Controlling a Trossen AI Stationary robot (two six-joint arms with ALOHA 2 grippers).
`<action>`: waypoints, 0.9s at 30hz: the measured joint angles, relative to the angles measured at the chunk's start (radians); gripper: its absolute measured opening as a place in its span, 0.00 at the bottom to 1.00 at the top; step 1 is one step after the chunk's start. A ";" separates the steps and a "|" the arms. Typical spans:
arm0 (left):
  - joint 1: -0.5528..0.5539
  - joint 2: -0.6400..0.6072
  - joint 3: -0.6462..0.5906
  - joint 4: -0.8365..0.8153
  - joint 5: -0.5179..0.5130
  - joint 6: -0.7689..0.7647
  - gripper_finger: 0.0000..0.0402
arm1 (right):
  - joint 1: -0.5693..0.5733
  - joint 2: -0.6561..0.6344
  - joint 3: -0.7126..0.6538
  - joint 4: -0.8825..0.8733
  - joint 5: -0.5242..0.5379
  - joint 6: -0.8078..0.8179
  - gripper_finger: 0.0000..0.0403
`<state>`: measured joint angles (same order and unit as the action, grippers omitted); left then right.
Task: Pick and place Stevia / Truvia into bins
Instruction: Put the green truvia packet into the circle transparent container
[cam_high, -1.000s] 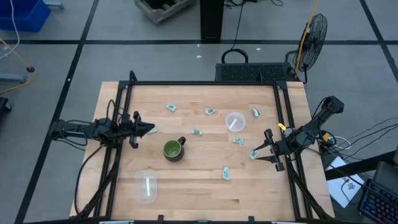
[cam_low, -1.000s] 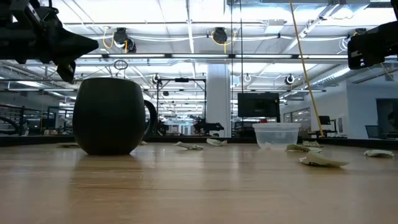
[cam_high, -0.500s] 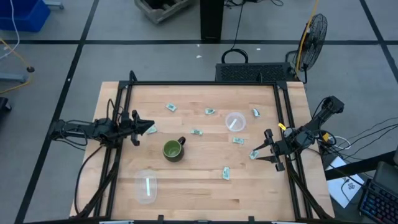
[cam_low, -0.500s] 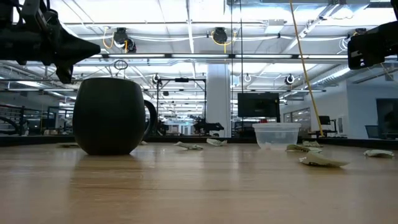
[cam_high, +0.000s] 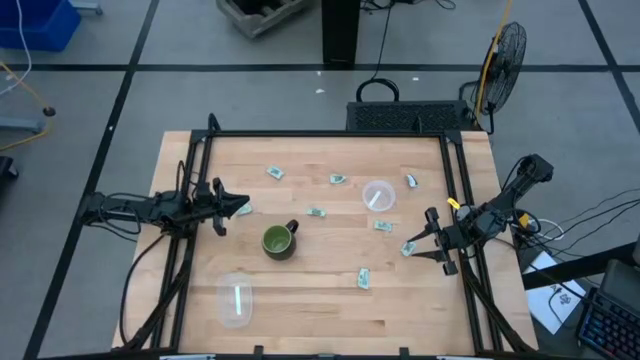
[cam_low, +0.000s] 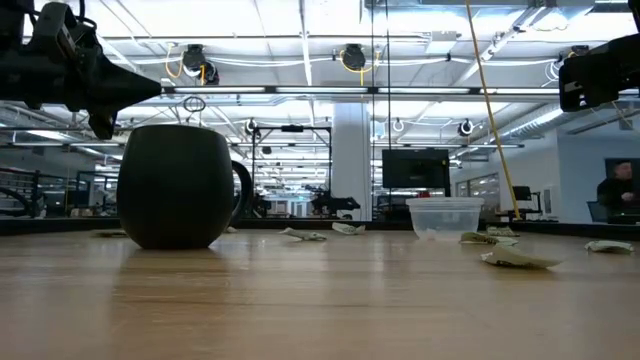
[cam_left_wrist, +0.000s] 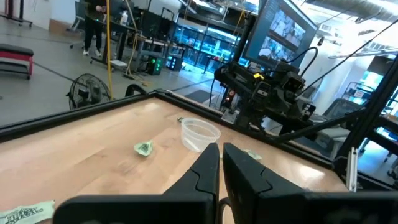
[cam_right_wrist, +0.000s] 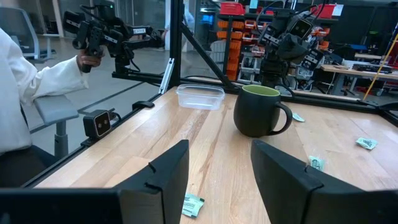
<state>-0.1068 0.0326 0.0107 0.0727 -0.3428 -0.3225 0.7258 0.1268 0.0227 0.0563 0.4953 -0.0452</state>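
Note:
Several pale green sachets lie flat and scattered on the wooden table, among them one by the mug, one toward the near edge and one just ahead of my right gripper. One clear bin stands right of centre. The other clear bin sits near the front left. My left gripper hovers shut at the table's left side, above mug height, next to a sachet. My right gripper is open at the right side, fingers partway apart.
A dark green mug stands between the two grippers, left of centre. Black frame rails run along the left and right table edges. A person in a white sleeve sits beside the table in the right wrist view.
My left gripper's tip has sunk a little while staying over the same spot; it remains shut. The sachets, bins and mug have kept their places.

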 joint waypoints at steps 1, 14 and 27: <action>0.000 0.000 0.000 0.000 0.000 0.000 0.06 | 0.000 0.000 0.000 0.000 0.000 0.000 0.41; 0.000 0.000 0.000 -0.001 0.000 -0.024 0.06 | 0.000 0.000 0.000 0.000 0.000 0.000 0.41; 0.000 0.000 0.000 -0.003 0.043 -0.183 0.06 | 0.000 0.000 0.000 0.000 0.000 0.000 0.41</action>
<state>-0.1070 0.0322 0.0109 0.0692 -0.2996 -0.5052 0.7259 0.1265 0.0226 0.0563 0.4957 -0.0450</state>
